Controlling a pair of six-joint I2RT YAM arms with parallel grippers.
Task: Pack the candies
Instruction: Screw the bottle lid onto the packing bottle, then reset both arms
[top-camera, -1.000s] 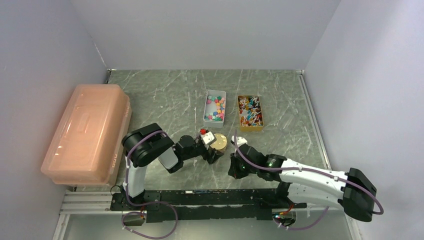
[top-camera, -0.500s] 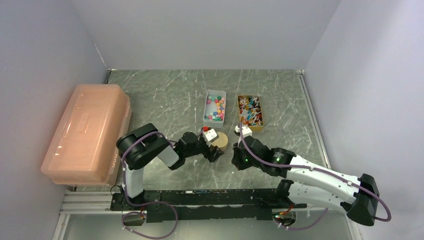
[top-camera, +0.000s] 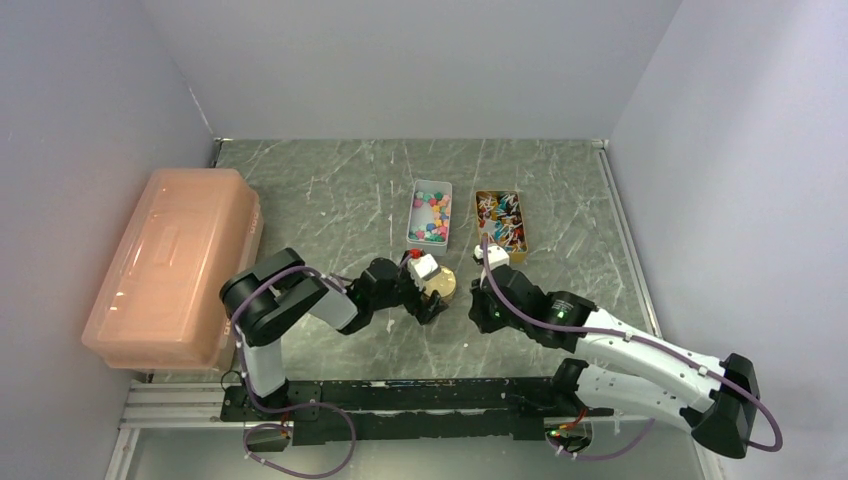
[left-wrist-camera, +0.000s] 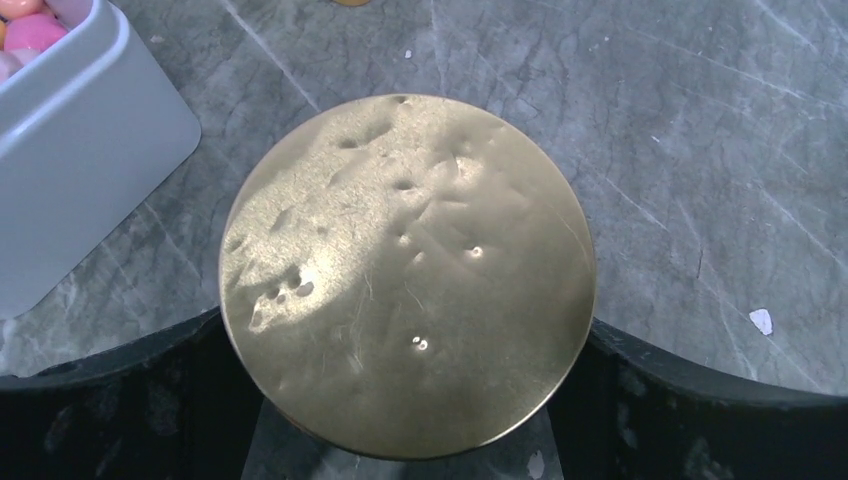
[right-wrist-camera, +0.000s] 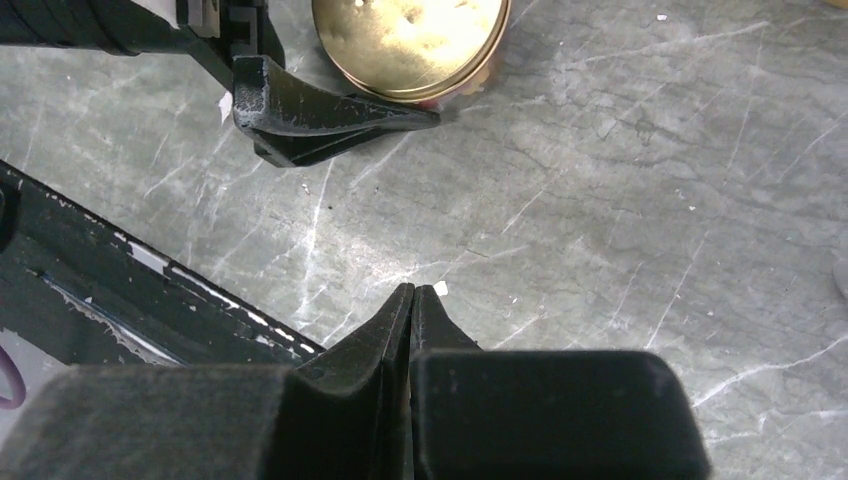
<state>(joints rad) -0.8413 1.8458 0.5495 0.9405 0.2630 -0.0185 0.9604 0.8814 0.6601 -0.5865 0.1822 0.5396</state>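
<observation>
While the right hand (right-wrist-camera: 412, 298) hangs well above bare bench (right-wrist-camera: 620, 200), its fingers pressed together on nothing, the nearer work looks to fall to the left hand (left-wrist-camera: 405, 322). That one is spread wide, a finger on either side of the round gold lid (right-wrist-camera: 410, 35), flanking it rather than pinching it. Whether the pads touch its rim I cannot tell. Beyond the lid, near but apart from it, lies the white tray (top-camera: 411, 236) holding the candies (top-camera: 431, 214), its long side running away from the arms. The candies sit straight ahead of the left hand, closer to it than to the right.
</observation>
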